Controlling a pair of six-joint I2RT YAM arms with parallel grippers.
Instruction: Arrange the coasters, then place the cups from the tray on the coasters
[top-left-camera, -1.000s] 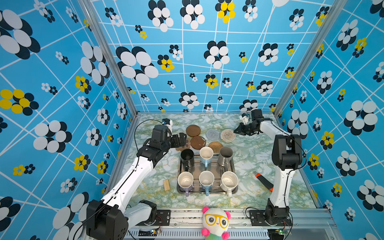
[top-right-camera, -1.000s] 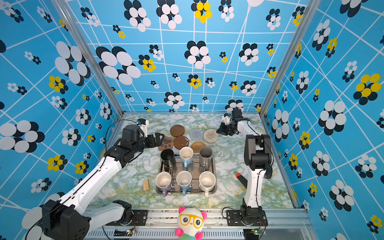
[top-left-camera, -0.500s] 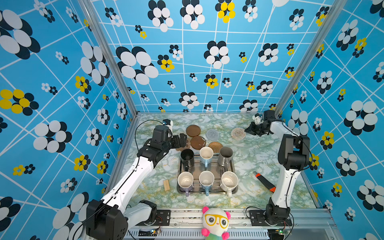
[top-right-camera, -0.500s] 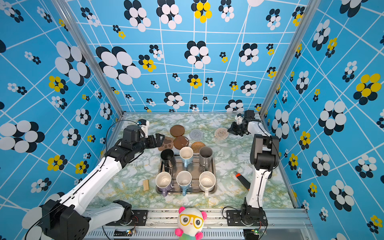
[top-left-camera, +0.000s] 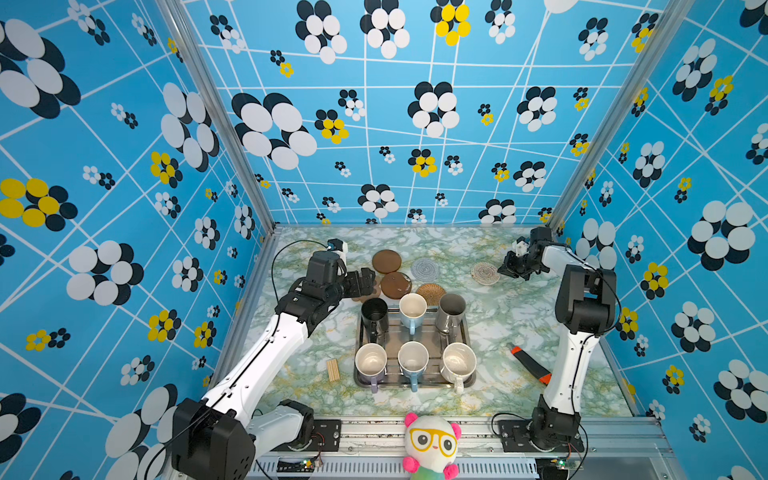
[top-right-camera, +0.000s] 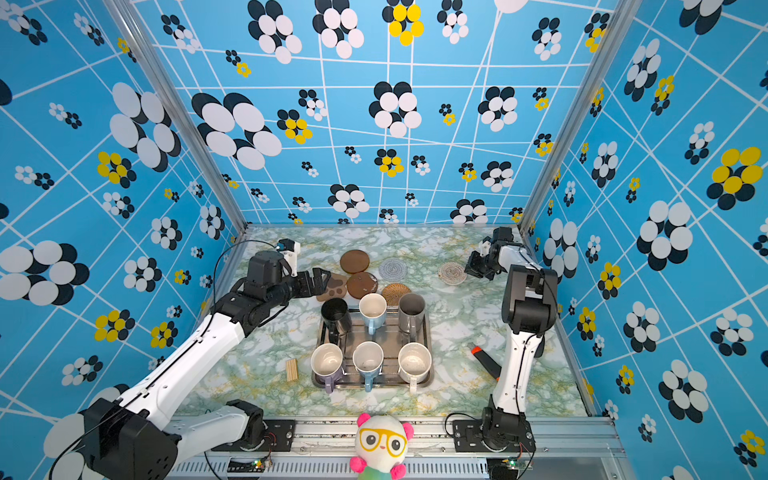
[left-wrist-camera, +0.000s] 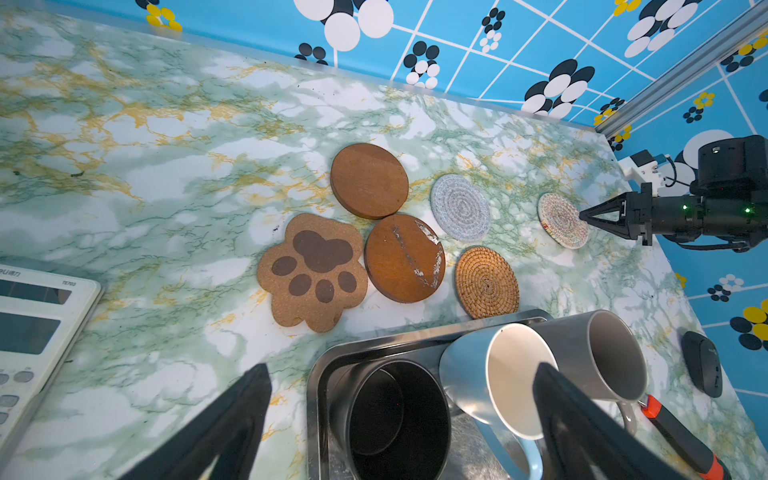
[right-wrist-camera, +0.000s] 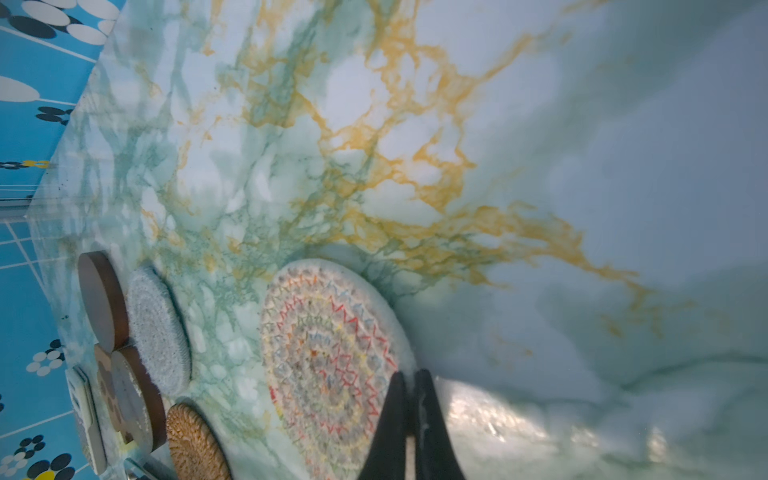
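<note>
The bench (top-left-camera: 498, 328) carries the tray (top-left-camera: 434, 385) at the lower centre of both top views, with all six cups (top-left-camera: 412, 309) in it. Five coasters (top-left-camera: 386, 261) crowd just above the tray, and the pale woven coaster (top-left-camera: 484, 273) lies alone at centre right. The right hand (left-wrist-camera: 582, 215), closed, touches that coaster's rim. It should slide the coaster flat and stop well apart from its neighbours. The left hand (top-right-camera: 318, 282) hovers wide open beside the paw coaster (left-wrist-camera: 311, 272).

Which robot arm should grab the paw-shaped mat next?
Probably left. The left hand is open, empty and right beside the paw coaster. The right hand is busy, shut on the pale woven coaster farther away.
</note>
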